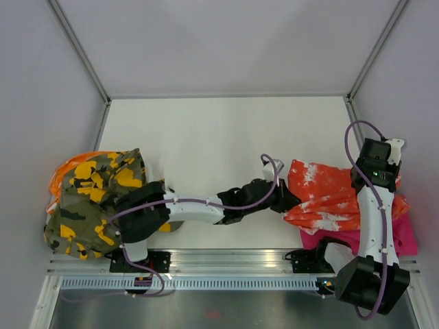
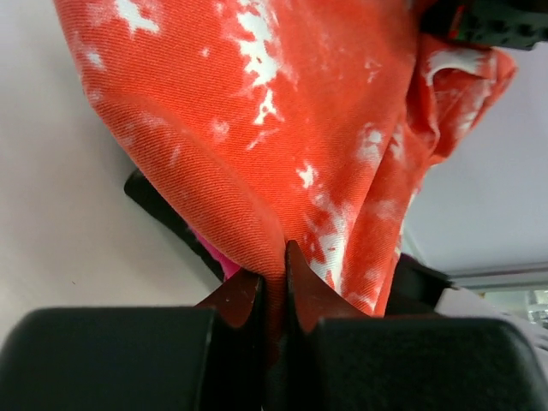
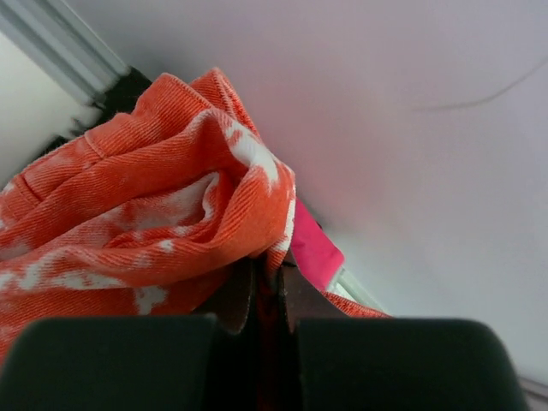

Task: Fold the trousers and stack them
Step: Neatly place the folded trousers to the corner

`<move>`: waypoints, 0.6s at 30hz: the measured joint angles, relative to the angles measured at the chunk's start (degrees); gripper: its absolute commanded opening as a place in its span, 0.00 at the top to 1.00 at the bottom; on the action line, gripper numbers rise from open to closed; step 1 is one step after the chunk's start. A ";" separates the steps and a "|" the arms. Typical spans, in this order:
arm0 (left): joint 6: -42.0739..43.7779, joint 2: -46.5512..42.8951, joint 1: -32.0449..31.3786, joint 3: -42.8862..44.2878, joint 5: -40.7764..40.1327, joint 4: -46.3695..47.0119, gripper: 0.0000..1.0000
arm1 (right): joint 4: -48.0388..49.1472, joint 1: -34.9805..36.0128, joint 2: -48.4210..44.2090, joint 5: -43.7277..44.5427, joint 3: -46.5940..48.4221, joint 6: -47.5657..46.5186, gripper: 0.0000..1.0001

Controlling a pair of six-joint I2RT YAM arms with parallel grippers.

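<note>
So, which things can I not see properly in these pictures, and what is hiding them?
- Top view: the pink trousers lie mostly under the orange-red trousers and the right arm; folded or not, unclear.
- Top view: orange cloth under the camouflage trousers shows only an edge.
- Top view: its own wrist hides the fingertips of the right gripper.
- Wrist views: frame edges cut off the orange-red trousers.

Bright, soft, even light; I see only faint shadows on the table (image 1: 206,137). From my wrists the trousers (image 2: 257,128) look sharp, the bottom edge blurred.
</note>
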 measured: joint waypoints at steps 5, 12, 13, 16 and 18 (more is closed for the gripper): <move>-1.86 8.81 -2.45 2.89 -0.33 2.62 0.98 | 5.99 -10.14 -1.38 -2.05 -7.41 -5.97 1.00; -4.00 11.10 -3.34 4.70 -1.92 5.51 0.98 | 12.83 -14.73 -1.68 -5.90 -9.57 -10.82 1.00; -4.00 11.65 -3.50 5.14 -2.27 5.60 0.98 | 14.10 -14.73 -1.44 -6.16 -9.88 -11.65 1.00; -4.00 13.62 -4.02 6.40 -3.30 5.73 0.98 | 17.03 -14.80 -0.48 -6.62 -10.40 -13.25 1.00; -4.02 14.93 -4.20 7.21 -3.76 5.70 0.98 | 18.88 -14.80 -0.37 -6.82 -11.15 -13.97 1.00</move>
